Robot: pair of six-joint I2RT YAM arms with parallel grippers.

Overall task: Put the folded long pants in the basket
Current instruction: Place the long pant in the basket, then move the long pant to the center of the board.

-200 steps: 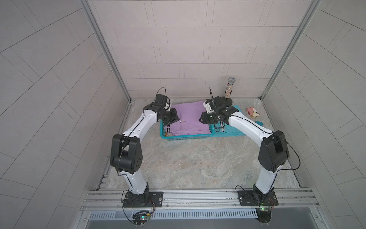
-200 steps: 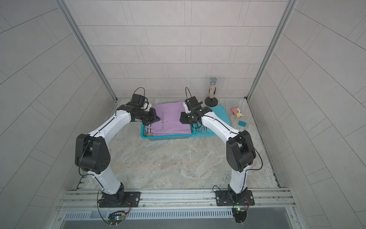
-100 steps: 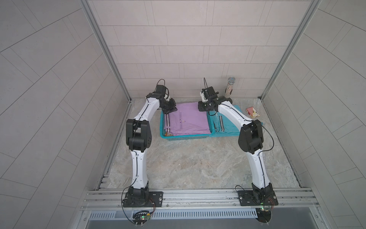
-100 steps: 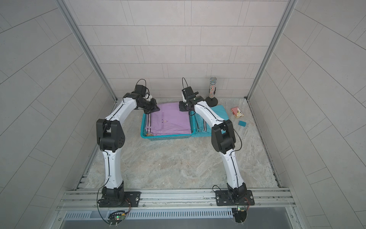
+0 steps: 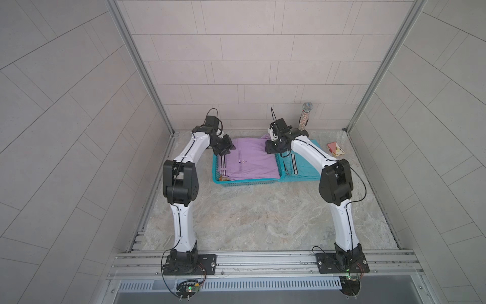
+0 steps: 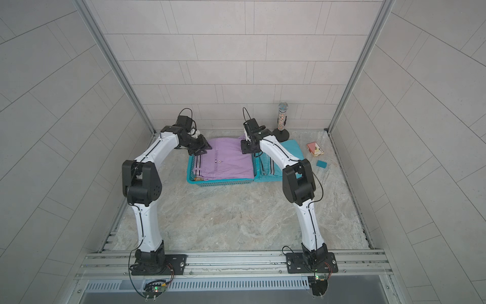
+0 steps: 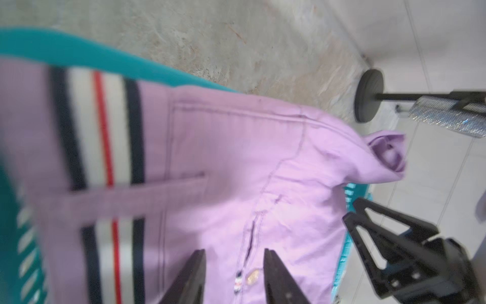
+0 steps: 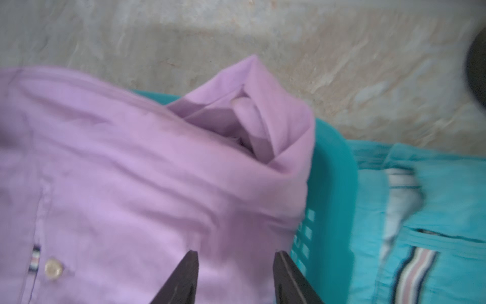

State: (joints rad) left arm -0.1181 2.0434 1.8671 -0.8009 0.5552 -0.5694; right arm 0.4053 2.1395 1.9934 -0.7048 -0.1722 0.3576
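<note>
Lilac pants (image 5: 252,163) lie folded inside the basket (image 5: 247,182), one corner bunched over its far rim. The left claw (image 5: 224,148) and right claw (image 5: 273,148) hover above them, both released and empty. Turquoise pants (image 5: 305,168) lie just beside the basket on the counter (image 5: 249,215).

Count: 2 arms (left arm (image 5: 193,150), right arm (image 5: 310,155)), 1 end effector each: left end effector (image 5: 225,149), right end effector (image 5: 272,150). 1 basket (image 5: 247,182); 2 folded long pants countable, 1 lilac pants (image 5: 252,163) and 1 turquoise pants (image 5: 306,168), plus an orange sliver (image 5: 223,179) under the lilac, too small to count. Extras: 1 microphone on stand (image 5: 305,115), 1 red-and-cream box (image 5: 335,149), 1 small teal block (image 6: 321,164).
</note>
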